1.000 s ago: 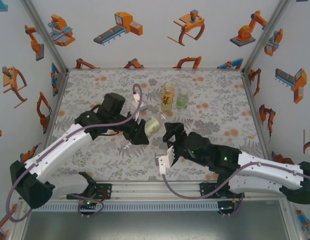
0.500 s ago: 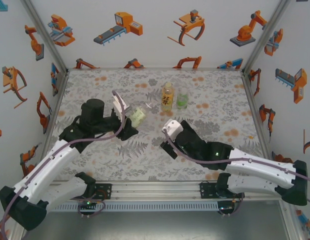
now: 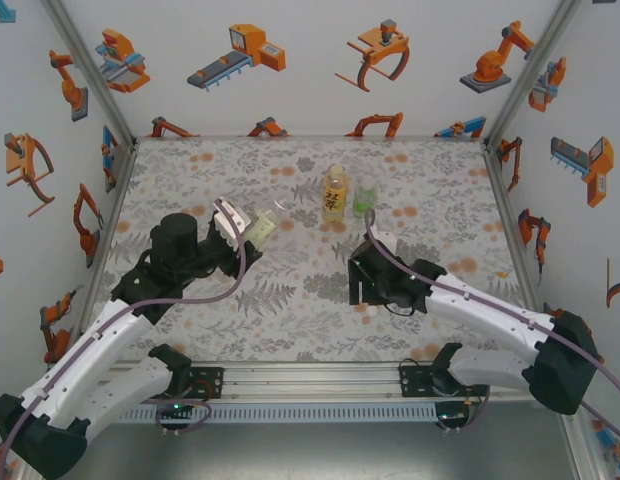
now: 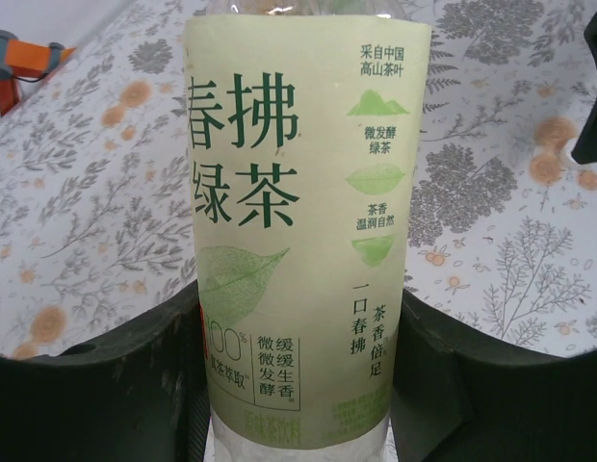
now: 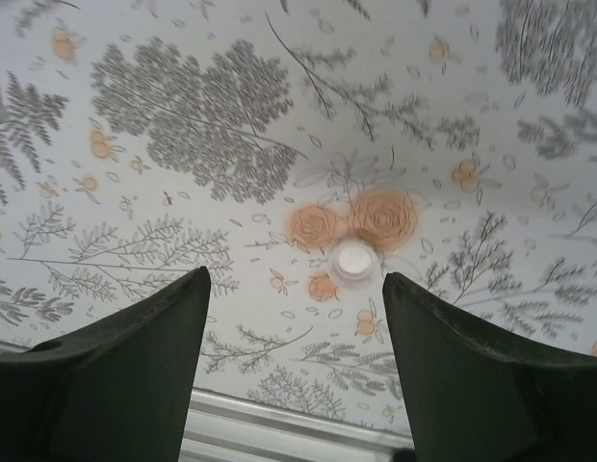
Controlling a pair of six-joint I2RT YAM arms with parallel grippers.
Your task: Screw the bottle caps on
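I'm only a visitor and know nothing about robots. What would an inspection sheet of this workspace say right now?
Surface: table with a grey-and-orange floral pattern.
Job's things: yellow-orange bottle and green-label bottle stand upright side by side at the back; pale-label bottle is held off the table; white cap lies loose on the table.
Clutter: nothing seen.
Grippers: left gripper shut on the pale-label bottle; right gripper open, over the white cap, not touching it.
Cables: a purple cable runs along each arm.
Surroundings: white walls printed with orange robot pictures.
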